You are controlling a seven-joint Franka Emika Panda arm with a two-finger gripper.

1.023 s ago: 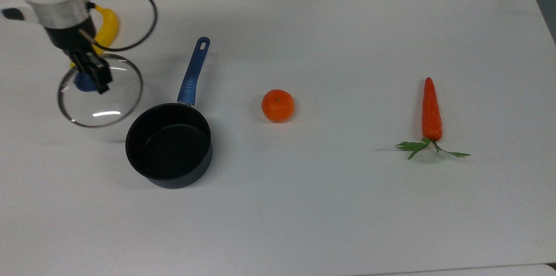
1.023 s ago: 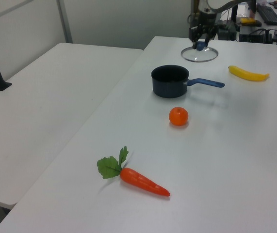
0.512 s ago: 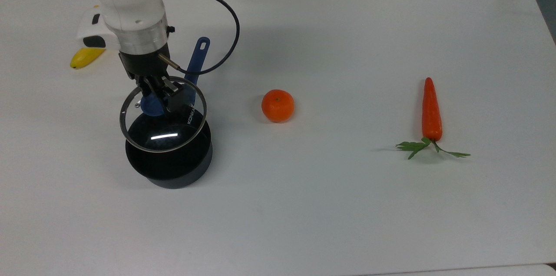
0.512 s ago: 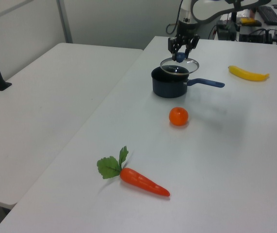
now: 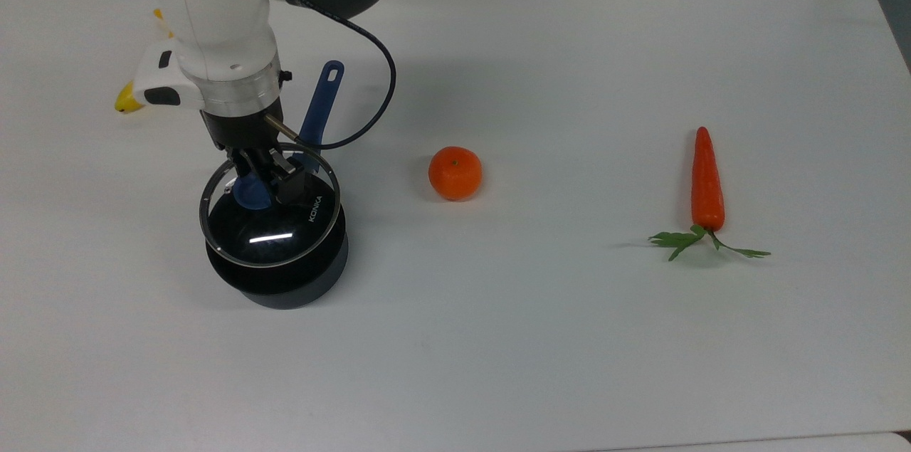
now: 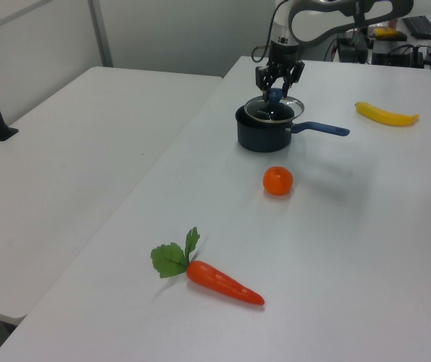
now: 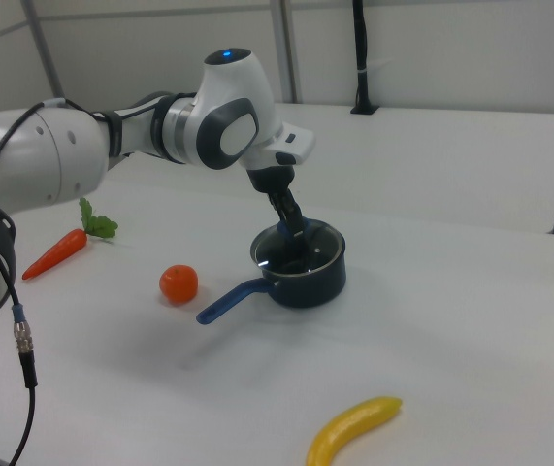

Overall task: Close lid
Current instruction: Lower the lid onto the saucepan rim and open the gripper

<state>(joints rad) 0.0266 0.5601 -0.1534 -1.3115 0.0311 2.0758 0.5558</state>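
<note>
The clear glass lid (image 5: pixel 274 228) with its thin metal rim and blue knob (image 5: pixel 248 193) hangs low over the black saucepan (image 5: pixel 285 285), nearly level with the pan's rim. My gripper (image 5: pixel 262 179) is shut on the knob, coming down from above. From the pan, a long blue handle (image 5: pixel 317 114) points toward the top view's upper edge. In the left view the lid (image 6: pixel 274 111) covers the pan (image 6: pixel 263 134) under my gripper (image 6: pixel 276 89). In the right view the lid (image 7: pixel 291 250) sits at the pan (image 7: pixel 308 279) opening.
An orange (image 5: pixel 455 172) lies to the pan's right in the top view, with a carrot (image 5: pixel 707 183) far right. A banana (image 5: pixel 129 100) pokes out behind the arm at the left, and is whole in the left view (image 7: pixel 352 428). A white table (image 5: pixel 541 338) carries everything.
The gripper carried the lid from the top view's left, beside the banana, rightward to above the saucepan, then lowered it toward the rim.
</note>
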